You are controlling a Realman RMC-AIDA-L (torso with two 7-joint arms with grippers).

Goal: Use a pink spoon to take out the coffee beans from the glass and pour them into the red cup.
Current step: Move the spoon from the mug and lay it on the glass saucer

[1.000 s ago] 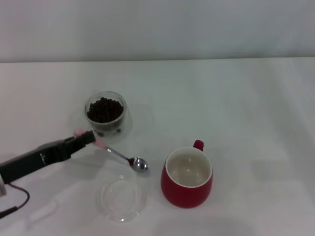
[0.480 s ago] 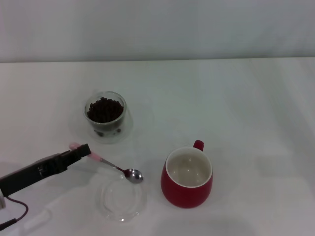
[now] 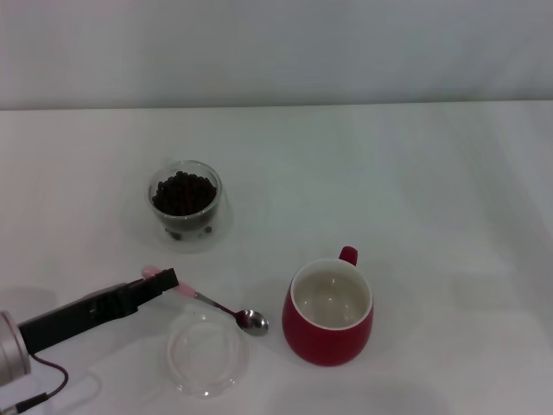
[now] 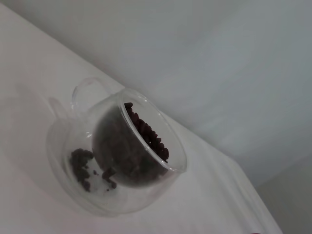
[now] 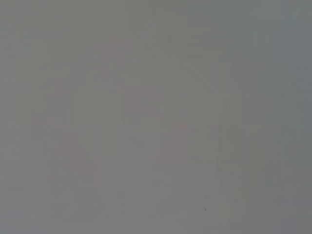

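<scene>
The glass point(image 3: 185, 201) holds dark coffee beans point(image 3: 182, 191) and stands at the back left of the table. In the left wrist view the glass point(image 4: 122, 158) and its coffee beans point(image 4: 146, 134) sit left of the middle. My left gripper point(image 3: 164, 280) is shut on the pink handle of the pink spoon point(image 3: 226, 309). It holds the spoon low, in front of the glass. The spoon's metal bowl sits just left of the red cup point(image 3: 328, 313), by the far rim of a clear dish. I cannot tell whether beans lie in the bowl. The cup's cream inside looks empty. My right gripper is out of view.
A flat clear round dish point(image 3: 207, 353) lies near the front edge, below the spoon and left of the red cup. A thin cable point(image 3: 43, 393) trails from my left arm at the front left. The right wrist view shows only plain grey.
My left gripper has carried the pink spoon away from the glass, toward the front and slightly right. The spoon's bowl now lies closer to the red cup.
</scene>
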